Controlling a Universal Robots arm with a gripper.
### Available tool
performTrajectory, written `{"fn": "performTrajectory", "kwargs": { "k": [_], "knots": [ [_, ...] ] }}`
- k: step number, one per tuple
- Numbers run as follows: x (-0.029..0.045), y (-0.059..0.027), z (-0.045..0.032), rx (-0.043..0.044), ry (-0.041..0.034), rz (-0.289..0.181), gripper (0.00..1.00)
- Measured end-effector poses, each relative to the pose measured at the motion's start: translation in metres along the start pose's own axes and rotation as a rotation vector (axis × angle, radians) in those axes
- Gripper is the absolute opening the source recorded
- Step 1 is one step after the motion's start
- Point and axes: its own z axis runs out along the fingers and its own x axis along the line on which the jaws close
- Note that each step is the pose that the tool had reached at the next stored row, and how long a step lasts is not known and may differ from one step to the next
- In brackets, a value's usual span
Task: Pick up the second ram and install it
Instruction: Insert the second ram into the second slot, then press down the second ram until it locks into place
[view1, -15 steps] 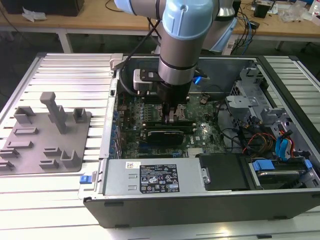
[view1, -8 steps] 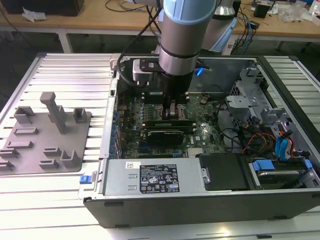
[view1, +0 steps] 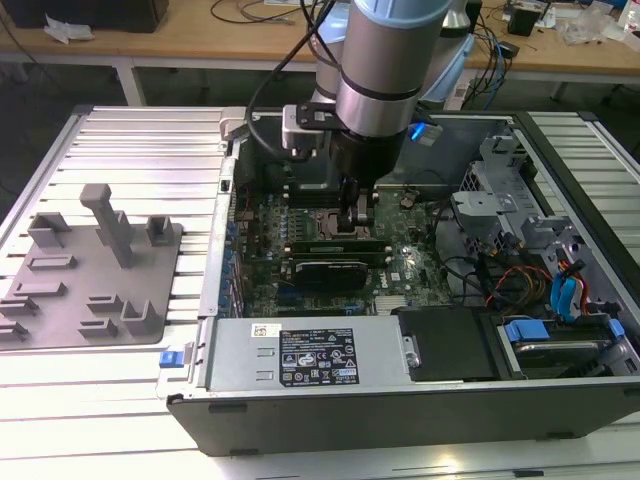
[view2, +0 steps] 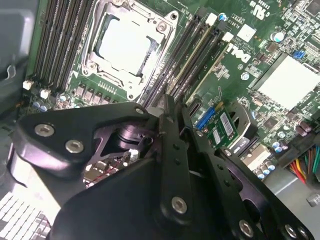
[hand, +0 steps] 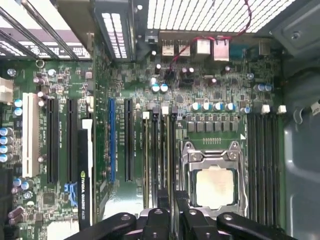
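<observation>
At the exterior view's left, the grey holder tray (view1: 95, 270) lies on the slatted table (view1: 140, 140) with its posts and cradles bare of any stick, so the pick-up appears to be done. To the right of it is the open computer case (view1: 400, 400), where the arm reaches down over the motherboard (view1: 260, 225). The gripper (view1: 358, 228) stands low, just beside the processor socket (view1: 320, 215) and over the bank of memory slots (view1: 335, 250) on the socket's near side. A long dark strip under the fingertips there looks like the second ram (view1: 320, 243), lying along a slot. In both wrist views the fingers (view2: 167, 115) are drawn close with only a thin gap between them. They line up with one of the slots (hand: 172, 150) next to the socket (hand: 215, 185), so I judge the pincer to be pinching the stick's top edge, at or into the slot. What is left, by this reading, is pressing it fully home and letting go. Whether it is seated and the end latches closed cannot be made out. The gripper's own body (view2: 150, 190) hides the contact point, and the stick itself is seen edge-on, hard to tell from the dark slots. At the far right, drive bays and cables (view1: 540, 290) crowd the case and are cut off at the frame edge.
</observation>
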Motion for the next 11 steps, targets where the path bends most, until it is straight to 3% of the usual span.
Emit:
{"fn": "performTrajectory", "kwargs": {
  "k": [11],
  "knots": [
    [0.0,0.0,-0.0004,-0.0001,0.0001,0.0,0.17]
  ]
}}
